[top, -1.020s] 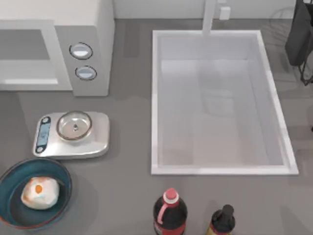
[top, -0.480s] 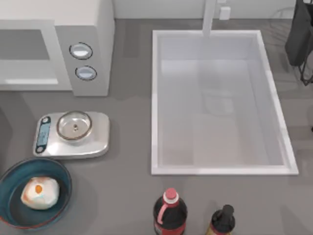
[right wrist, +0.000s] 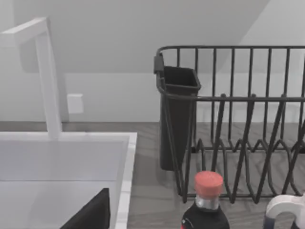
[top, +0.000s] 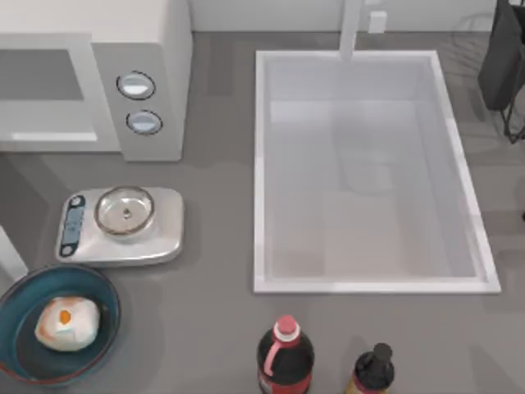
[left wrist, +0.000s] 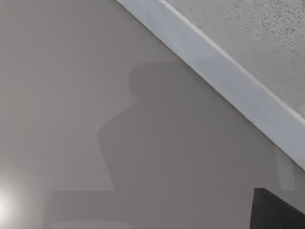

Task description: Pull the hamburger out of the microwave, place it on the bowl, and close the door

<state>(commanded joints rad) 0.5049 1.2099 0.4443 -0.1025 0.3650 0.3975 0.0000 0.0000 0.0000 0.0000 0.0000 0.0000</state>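
Since the earlier frame, a thin white sliver [top: 10, 256] has come into the top view at its left edge, just above the bowl [top: 111, 297], and the shadow on the bench [top: 213, 230] beside it has deepened. I cannot tell whether the sliver is part of the left arm or something else. Everything else stays where it was.

The hamburger [top: 67, 322] lies inside the bowl, left of centre, with its orange patch facing up. It sits low, with the blue wall all round it, so I judge it settled and unlikely to roll. The bowl stands at the near left of the bench, just in front of the scale [top: 164, 238] and within short reach of the microwave [top: 164, 49], which suits a short carry. The door [top: 94, 90] looks flush with the microwave's front, so I judge the task done or nearly done, though I am not sure of this.

A dark corner of the left end effector [left wrist: 279, 212] shows in the left wrist view against a plain grey surface. The right end effector [right wrist: 90, 212] shows as a dark wedge over the sink [top: 262, 164], parked on the right. I cannot tell whether either is apart or together, and neither holds anything I can see.

By count:
- one hamburger
- one bowl
- one microwave with two dials [top: 136, 85]
- one scale carrying one steel dish [top: 125, 210]
- one sink
- one faucet [right wrist: 47, 81]
- one dish rack [right wrist: 238, 119]
- at least three bottles, two red-capped [top: 285, 353] and one dark-capped [top: 375, 369]
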